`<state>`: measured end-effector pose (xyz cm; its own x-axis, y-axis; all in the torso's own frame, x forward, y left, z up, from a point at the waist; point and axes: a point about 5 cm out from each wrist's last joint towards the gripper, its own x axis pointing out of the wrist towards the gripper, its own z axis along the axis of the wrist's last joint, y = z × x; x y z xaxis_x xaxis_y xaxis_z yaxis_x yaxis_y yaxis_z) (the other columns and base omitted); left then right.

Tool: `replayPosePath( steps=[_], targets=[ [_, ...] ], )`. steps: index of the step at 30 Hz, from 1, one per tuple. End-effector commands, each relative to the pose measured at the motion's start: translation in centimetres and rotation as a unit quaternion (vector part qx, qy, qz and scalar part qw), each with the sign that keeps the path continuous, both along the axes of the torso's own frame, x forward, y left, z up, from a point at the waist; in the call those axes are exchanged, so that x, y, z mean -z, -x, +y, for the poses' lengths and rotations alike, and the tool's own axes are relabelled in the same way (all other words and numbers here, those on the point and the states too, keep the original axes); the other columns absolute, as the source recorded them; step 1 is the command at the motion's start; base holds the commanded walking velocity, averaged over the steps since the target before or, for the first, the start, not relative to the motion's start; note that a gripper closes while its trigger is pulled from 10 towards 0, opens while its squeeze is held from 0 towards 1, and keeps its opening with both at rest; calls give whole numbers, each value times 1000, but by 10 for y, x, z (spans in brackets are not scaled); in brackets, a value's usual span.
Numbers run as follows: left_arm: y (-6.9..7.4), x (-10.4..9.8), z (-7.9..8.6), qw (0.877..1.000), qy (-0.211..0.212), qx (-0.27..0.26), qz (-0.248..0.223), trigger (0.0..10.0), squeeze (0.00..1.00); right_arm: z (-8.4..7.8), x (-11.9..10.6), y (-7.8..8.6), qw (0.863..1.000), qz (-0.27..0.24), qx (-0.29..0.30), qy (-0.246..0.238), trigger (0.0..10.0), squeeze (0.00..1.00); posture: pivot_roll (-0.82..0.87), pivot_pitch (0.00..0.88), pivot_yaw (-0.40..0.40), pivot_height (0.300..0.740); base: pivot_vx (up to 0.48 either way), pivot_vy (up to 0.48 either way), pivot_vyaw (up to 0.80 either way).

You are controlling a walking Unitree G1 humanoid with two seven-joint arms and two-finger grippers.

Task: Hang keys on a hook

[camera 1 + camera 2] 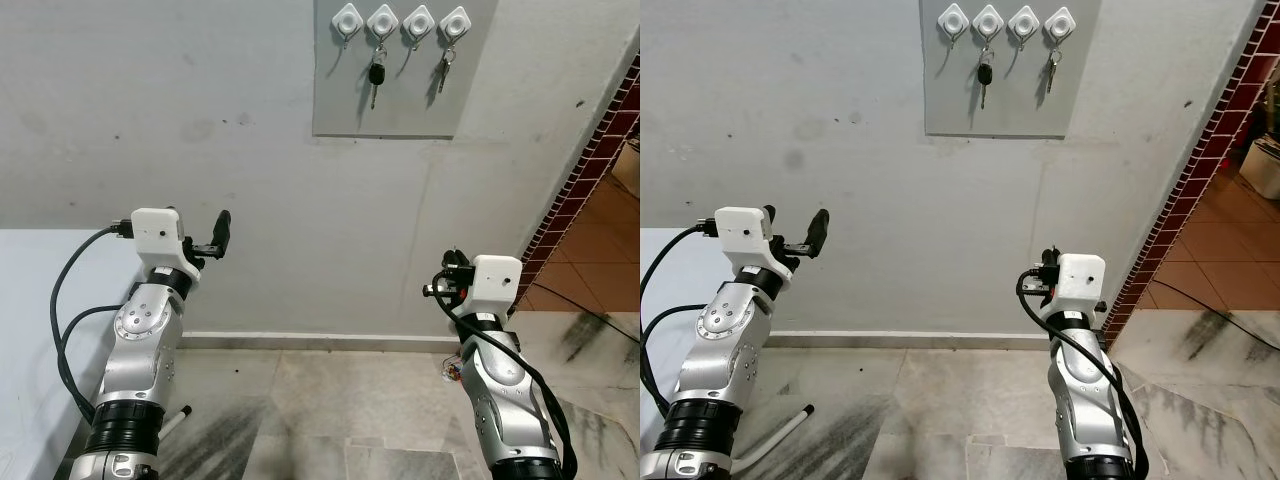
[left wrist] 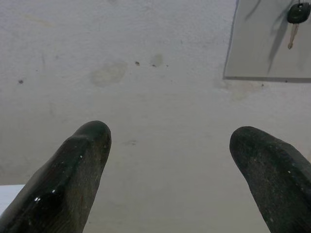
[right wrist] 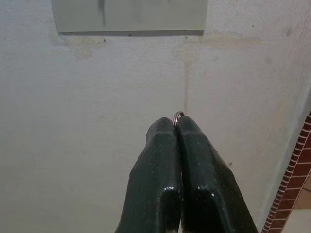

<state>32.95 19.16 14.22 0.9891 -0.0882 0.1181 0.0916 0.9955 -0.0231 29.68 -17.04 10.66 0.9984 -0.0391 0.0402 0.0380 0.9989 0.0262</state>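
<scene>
Pinching a thin metal ring (image 3: 178,115) between its closed fingertips, the right claw (image 3: 176,127) is held low before the wall, well below the grey board (image 1: 390,100) that carries four white hooks. Little more than the ring's top arc is seen past the tips, so what hangs from it cannot be made out; keys are presumed.

Two hooks are already taken: a black-headed key (image 1: 376,78) on the second and a small bunch (image 1: 445,70) on the fourth. The first hook (image 1: 347,20) and the third hook (image 1: 417,22) are bare.

The ring is judged light, stiff and slippery, with any keys swinging loose beneath it. Hold is best kept on the ring's lower side, so that a free arc stays above the tips to be passed over a hook.

The left claw (image 2: 170,141) is held spread wide and empty, raised toward the wall beside a white desk (image 1: 40,300).
</scene>
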Motion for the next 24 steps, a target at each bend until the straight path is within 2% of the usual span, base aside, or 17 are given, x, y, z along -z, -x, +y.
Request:
replayPosePath(
  steps=[1,7,24],
  targets=[
    [-3,-3,-1,1000,-6,7,2,10000,0,-1,-6,0,1000,-15,5,-5,10000,0,-14,0,32,740,0,0,0],
    [-4,-3,-2,1000,-3,8,4,10000,0,0,-6,0,1000,-17,2,-5,10000,0,-11,0,33,740,0,-46,0],
    [-2,0,-2,1000,3,6,11,10000,0,2,-6,2,1000,-16,-3,-8,10000,0,-13,0,31,740,0,-425,0]
  ],
)
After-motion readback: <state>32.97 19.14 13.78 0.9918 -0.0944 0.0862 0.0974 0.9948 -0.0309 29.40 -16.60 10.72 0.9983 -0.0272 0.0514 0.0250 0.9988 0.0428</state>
